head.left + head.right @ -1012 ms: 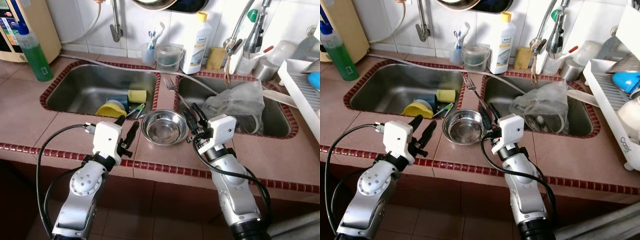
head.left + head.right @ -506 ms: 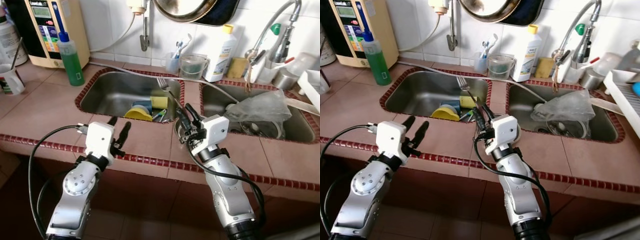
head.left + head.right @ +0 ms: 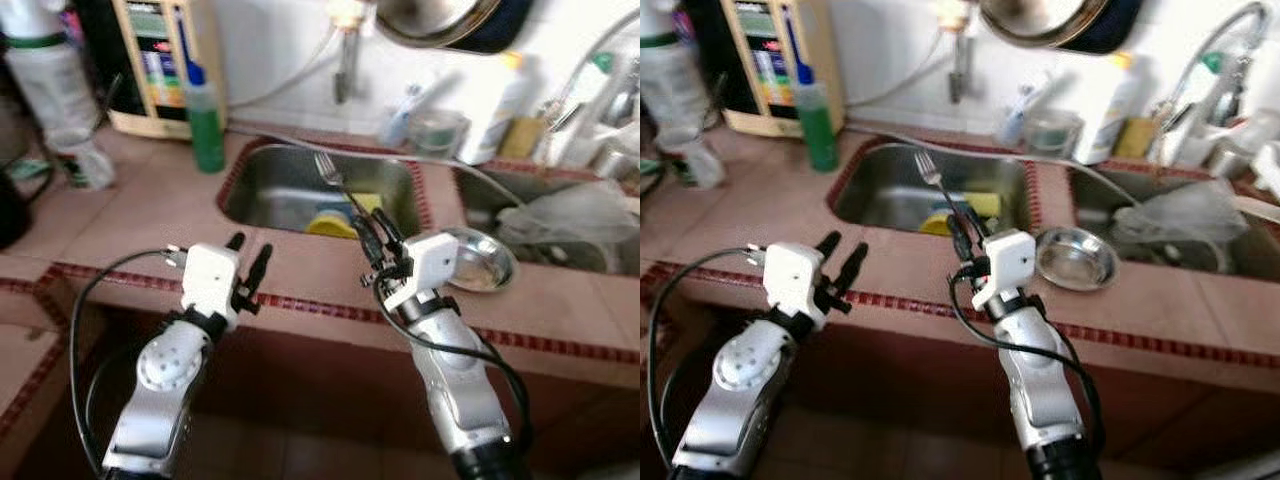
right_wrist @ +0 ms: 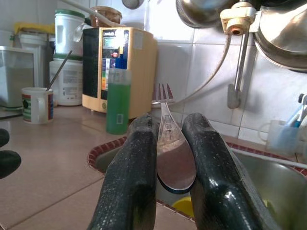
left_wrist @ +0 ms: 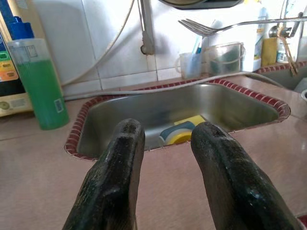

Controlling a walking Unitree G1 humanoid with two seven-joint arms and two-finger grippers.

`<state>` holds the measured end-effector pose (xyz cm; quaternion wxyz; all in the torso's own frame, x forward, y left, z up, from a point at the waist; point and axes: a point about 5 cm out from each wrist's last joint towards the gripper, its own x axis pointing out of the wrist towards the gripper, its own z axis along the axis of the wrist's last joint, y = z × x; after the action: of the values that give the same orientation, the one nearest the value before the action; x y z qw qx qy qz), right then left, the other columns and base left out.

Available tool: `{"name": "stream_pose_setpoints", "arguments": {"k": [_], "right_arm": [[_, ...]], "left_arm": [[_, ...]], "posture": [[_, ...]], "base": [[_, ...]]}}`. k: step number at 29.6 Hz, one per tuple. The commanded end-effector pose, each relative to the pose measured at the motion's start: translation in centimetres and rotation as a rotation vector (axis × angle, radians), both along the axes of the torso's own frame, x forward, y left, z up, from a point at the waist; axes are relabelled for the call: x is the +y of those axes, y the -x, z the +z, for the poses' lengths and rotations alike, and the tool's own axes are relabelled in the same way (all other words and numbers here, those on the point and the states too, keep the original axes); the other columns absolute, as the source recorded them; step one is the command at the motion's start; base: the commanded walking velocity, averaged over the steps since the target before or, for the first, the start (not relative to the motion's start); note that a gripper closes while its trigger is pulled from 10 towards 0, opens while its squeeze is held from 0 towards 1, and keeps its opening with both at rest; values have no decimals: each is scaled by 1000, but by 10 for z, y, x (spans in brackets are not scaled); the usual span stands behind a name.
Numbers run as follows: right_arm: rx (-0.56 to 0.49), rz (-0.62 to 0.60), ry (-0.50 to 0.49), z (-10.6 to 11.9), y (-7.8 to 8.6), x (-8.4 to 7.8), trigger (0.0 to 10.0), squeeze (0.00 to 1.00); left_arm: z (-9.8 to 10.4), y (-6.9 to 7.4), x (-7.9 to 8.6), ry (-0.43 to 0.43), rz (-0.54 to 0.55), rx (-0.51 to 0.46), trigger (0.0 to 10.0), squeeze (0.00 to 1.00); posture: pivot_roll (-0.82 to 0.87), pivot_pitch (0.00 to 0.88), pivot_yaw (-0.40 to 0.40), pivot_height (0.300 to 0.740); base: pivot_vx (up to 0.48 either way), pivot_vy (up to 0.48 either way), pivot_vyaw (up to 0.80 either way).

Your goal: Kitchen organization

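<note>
My right gripper [image 3: 368, 232] is shut on the handle of a silver fork [image 3: 330, 172], whose tines point up and away over the left sink [image 3: 262, 188]. The right wrist view shows the fork [image 4: 169, 143] clamped between both fingers [image 4: 136, 158]. My left gripper [image 3: 250, 258] hovers open and holds nothing above the brown tiled counter [image 3: 150, 215], in front of the sink. A steel bowl [image 3: 480, 260] sits on the counter just right of my right wrist. Yellow and blue dishes [image 5: 180, 134] lie in the left sink.
A green soap bottle [image 3: 207, 130] and a yellow-fronted water dispenser [image 3: 165, 60] stand at the back left, with a white mug [image 3: 85, 160] further left. The right sink holds a clear plastic bag [image 3: 580, 215]. Bottles and cups line the tiled wall, and a pan hangs above.
The whole picture has shifted: the camera has turned left, so the bowl and sinks now sit further right. The right gripper keeps hold of the fork; the left stays open.
</note>
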<state>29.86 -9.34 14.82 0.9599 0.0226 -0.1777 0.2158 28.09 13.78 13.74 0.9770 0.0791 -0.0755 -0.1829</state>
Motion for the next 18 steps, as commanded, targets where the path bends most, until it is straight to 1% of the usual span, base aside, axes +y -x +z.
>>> {"name": "stream_pose_setpoints", "arguments": {"k": [1, 5, 10, 18], "right_arm": [[-1, -22, 3, 0, -2, -6, 10000, 0], [0, -21, 6, 0, -3, -6, 10000, 0], [-2, -23, 6, 1, -4, -6, 10000, 0], [2, -22, 7, -1, -4, -6, 10000, 0]], "left_arm": [[1, -3, -6, -22, -22, -3, 10000, 0], [3, -4, -7, -33, -30, -13, 10000, 0], [3, -5, -8, -35, -40, -16, 10000, 0], [3, -6, -10, -38, -46, -17, 10000, 0]], "posture": [[23, 12, -36, 740], [22, 11, -35, 740], [19, 9, -33, 740], [14, 7, -33, 740]], "base": [[0, 0, 0], [0, 0, 0], [338, 0, 0], [409, 0, 0]]}}
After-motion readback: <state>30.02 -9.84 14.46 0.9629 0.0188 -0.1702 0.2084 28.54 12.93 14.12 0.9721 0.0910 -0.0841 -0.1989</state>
